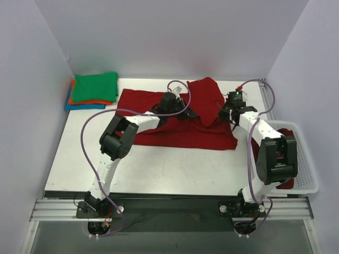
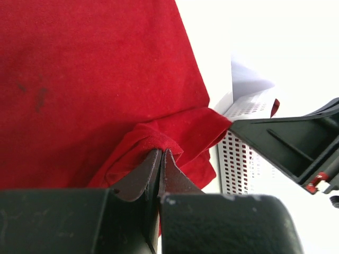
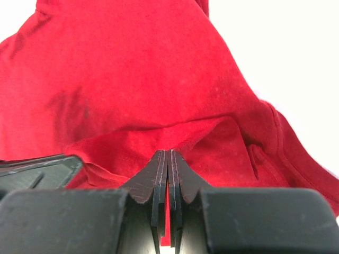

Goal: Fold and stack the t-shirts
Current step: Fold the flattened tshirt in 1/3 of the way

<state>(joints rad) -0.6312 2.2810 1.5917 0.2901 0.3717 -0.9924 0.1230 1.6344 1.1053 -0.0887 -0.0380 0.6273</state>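
Note:
A dark red t-shirt [image 1: 175,132] lies spread across the middle of the table, its right part lifted and doubled over toward the back. My left gripper [image 1: 189,112] is shut on a bunched fold of this shirt [image 2: 95,79], the cloth pinched at the fingertips [image 2: 168,161]. My right gripper [image 1: 225,115] is shut on the same shirt's [image 3: 132,79] edge a little to the right, red cloth showing between its pads [image 3: 177,164]. Both grippers hold the cloth just above the table. A folded stack sits at the back left: green t-shirt [image 1: 95,86] on top, orange [image 1: 90,101] and blue [image 1: 79,106] beneath.
A white slotted basket [image 1: 310,159] stands at the table's right edge with dark red cloth [image 1: 286,184] in it; its wall shows in the left wrist view [image 2: 238,153]. White walls close in the back and both sides. The two grippers are close together.

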